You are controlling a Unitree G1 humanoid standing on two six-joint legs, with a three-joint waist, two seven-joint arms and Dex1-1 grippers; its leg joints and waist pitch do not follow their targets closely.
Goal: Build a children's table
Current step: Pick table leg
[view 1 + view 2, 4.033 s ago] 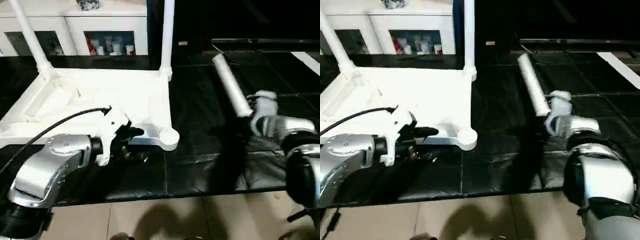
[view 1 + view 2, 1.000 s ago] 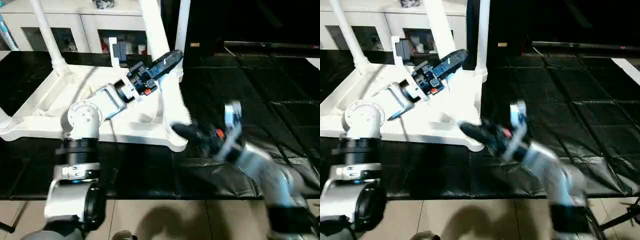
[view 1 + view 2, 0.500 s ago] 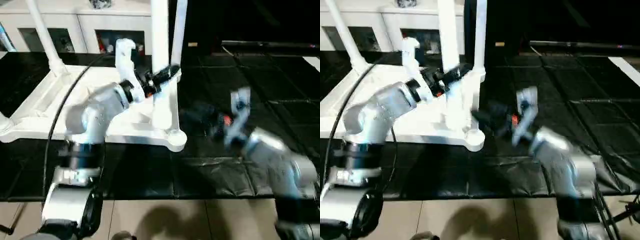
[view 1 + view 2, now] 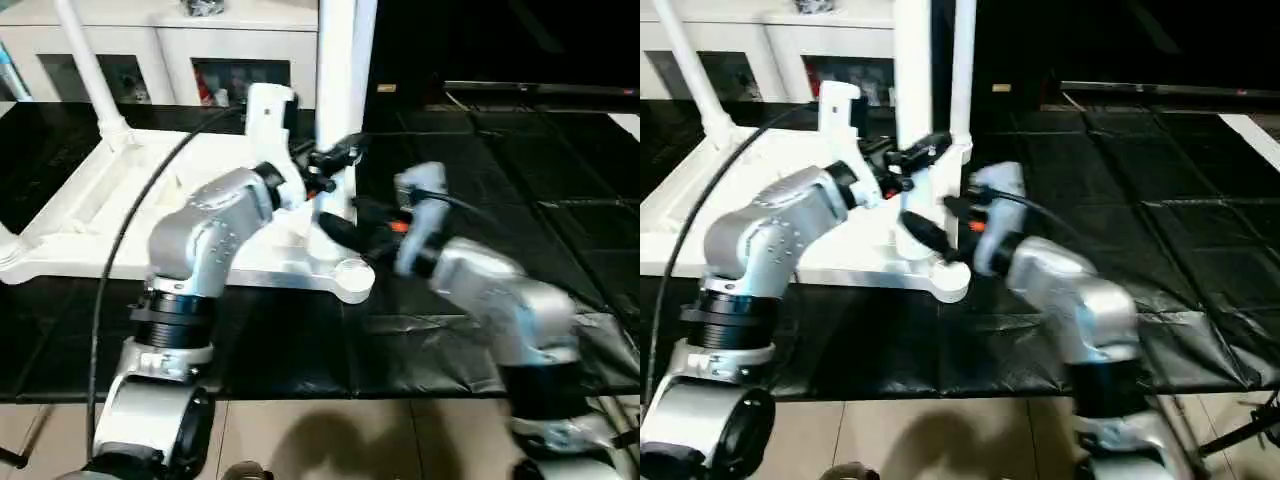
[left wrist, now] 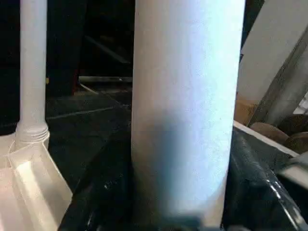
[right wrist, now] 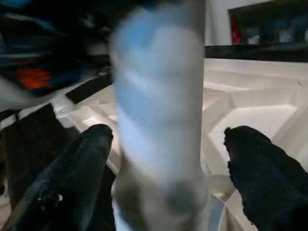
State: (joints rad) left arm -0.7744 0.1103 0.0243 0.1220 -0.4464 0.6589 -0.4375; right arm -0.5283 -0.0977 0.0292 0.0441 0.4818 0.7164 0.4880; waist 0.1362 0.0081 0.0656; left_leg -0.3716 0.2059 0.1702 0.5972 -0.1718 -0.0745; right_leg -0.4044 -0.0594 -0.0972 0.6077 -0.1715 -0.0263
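Nearest the robot, a strip of pale tiled floor (image 4: 330, 440) runs along the front edge of the black matting (image 4: 480, 180). On that matting the white plastic rectangular tabletop (image 4: 90, 200) lies upside down, ribbed underside up, with its near-right round corner socket (image 4: 352, 277) empty.

Three long white tapered tube legs show. One leg (image 4: 335, 70) is held upright just behind that socket, one (image 4: 88, 70) stands in the far-left corner, and one (image 4: 362, 50) stands in the far-right corner.

The left gripper (image 4: 335, 155) is pinched on the held leg, as the left wrist view confirms with the tube (image 5: 187, 106) seated between its fingers. The right gripper (image 4: 340, 232) sits lower at the same leg, its two black fingers (image 6: 72, 173) spread to either side of the tube without clearly touching it.

To the right the matting lies open. Behind the tabletop stands a white glass-door cabinet (image 4: 170, 50).
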